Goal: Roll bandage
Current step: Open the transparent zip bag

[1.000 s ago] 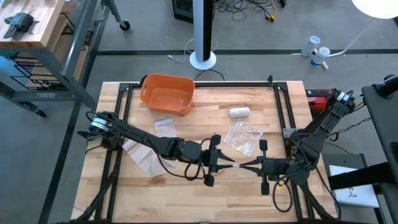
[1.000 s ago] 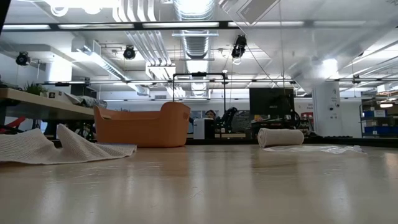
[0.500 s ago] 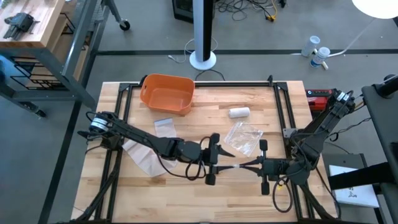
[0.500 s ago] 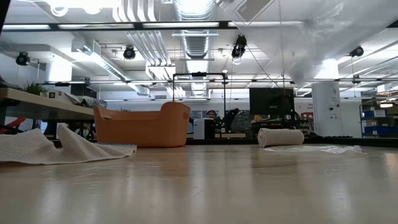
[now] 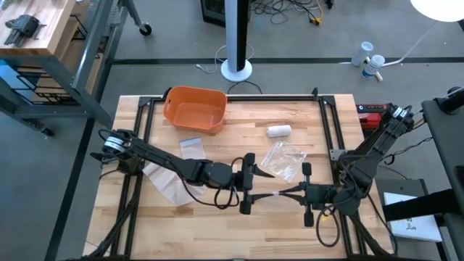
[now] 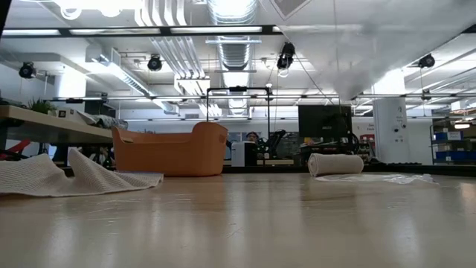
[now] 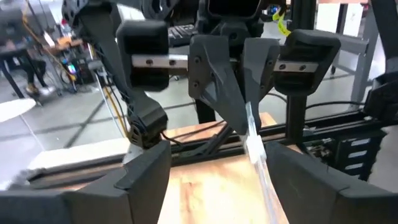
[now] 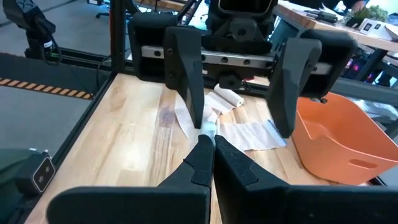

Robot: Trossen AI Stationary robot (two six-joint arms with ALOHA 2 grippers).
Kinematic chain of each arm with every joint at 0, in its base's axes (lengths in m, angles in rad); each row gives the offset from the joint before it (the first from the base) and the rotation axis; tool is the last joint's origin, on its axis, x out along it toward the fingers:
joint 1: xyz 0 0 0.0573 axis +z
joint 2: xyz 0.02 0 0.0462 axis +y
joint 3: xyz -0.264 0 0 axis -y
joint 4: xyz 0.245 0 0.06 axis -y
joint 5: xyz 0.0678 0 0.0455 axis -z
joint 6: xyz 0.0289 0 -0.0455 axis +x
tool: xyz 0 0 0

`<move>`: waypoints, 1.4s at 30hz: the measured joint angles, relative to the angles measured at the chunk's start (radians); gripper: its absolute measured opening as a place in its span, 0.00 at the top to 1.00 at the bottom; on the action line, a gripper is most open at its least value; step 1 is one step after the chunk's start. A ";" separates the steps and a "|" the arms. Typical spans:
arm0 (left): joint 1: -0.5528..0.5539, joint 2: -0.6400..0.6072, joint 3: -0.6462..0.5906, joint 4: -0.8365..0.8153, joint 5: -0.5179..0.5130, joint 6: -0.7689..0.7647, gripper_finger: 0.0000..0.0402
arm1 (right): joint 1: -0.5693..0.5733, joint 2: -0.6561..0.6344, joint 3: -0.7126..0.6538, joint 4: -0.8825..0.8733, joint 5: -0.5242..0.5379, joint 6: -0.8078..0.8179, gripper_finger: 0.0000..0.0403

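Right gripper (image 5: 284,193) is clenched on a thin bandage (image 7: 254,146) strip; left gripper (image 5: 245,184) stands released around it, probably untouching. Keep the strip taut while closing.

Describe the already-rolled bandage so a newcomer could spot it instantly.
Start at the orange bin at the table's far left. Look right along the far side to the small white cylinder, the rolled bandage, just beyond the crinkled clear plastic bag. It alone is a tight roll; the other white pieces lie flat.
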 joint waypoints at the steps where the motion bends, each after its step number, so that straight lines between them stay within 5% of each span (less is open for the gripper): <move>1: 0.000 -0.001 0.000 0.001 0.000 0.024 0.37 | 0.000 0.000 0.000 0.000 0.001 0.001 1.00; 22: 0.002 0.049 0.000 0.112 0.041 -0.008 0.47 | -0.044 0.000 0.000 -0.002 0.012 0.047 1.00; 42: 0.003 0.046 0.000 0.076 0.036 0.041 0.97 | -0.043 -0.003 0.000 -0.010 0.010 0.080 1.00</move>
